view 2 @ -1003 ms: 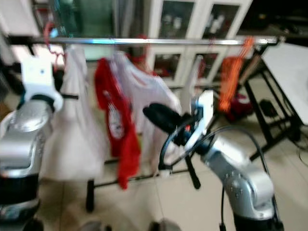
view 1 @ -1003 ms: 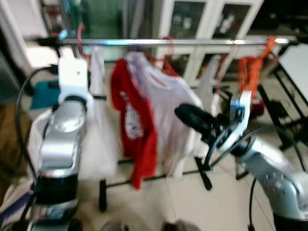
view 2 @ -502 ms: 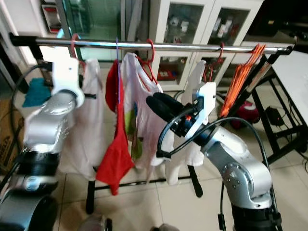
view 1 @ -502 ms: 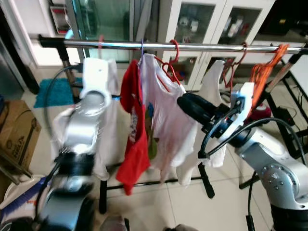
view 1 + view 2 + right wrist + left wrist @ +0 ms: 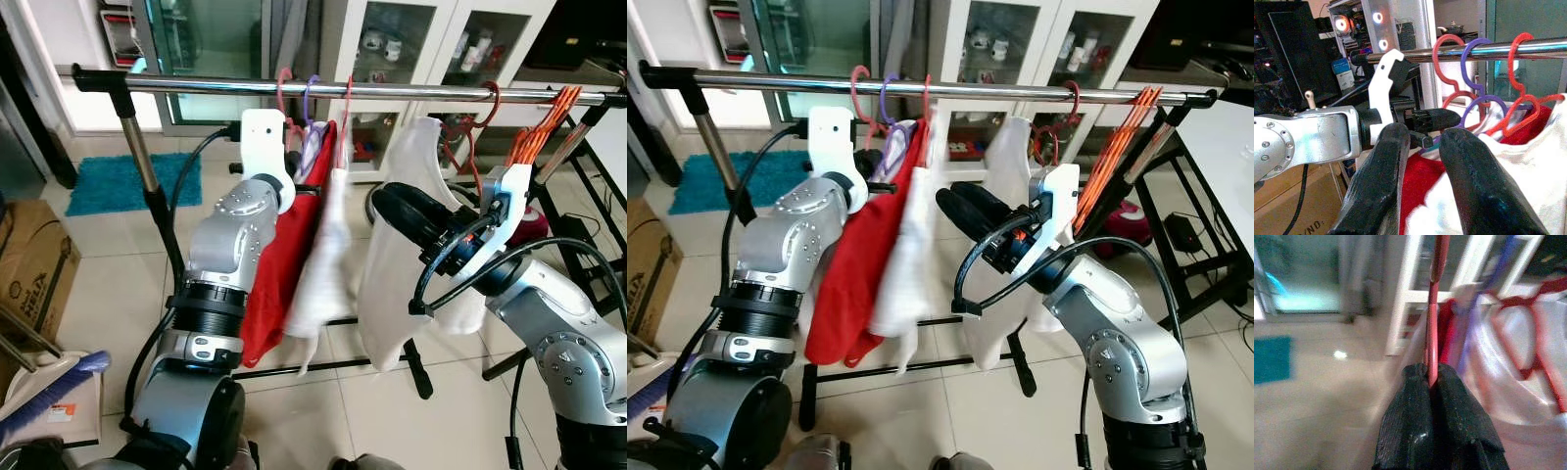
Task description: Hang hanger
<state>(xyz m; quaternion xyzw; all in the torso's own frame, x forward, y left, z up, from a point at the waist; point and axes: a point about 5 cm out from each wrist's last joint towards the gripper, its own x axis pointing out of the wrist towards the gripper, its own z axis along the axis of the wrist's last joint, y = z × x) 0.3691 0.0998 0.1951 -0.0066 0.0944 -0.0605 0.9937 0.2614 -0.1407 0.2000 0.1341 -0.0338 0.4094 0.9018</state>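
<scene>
A chrome clothes rail runs across in front of me. A red hanger hooks over it, and my left gripper is shut on its stem just below the rail. Close beside it hang a purple hanger and another red hanger, carrying a red garment and a white garment. My right gripper is raised at chest height, open, with nothing between its fingers, pointing toward the left gripper. Behind it hangs a second white garment.
Orange hangers bunch at the rail's right end, near a red hanger. White glass-door cabinets stand behind. A cardboard box and a teal mat lie on the left. A black table frame stands right.
My left arm has moved right along the rail, sliding its red hanger up against the purple and red ones; the garments have bunched together. The head camera has shifted and sharpened.
</scene>
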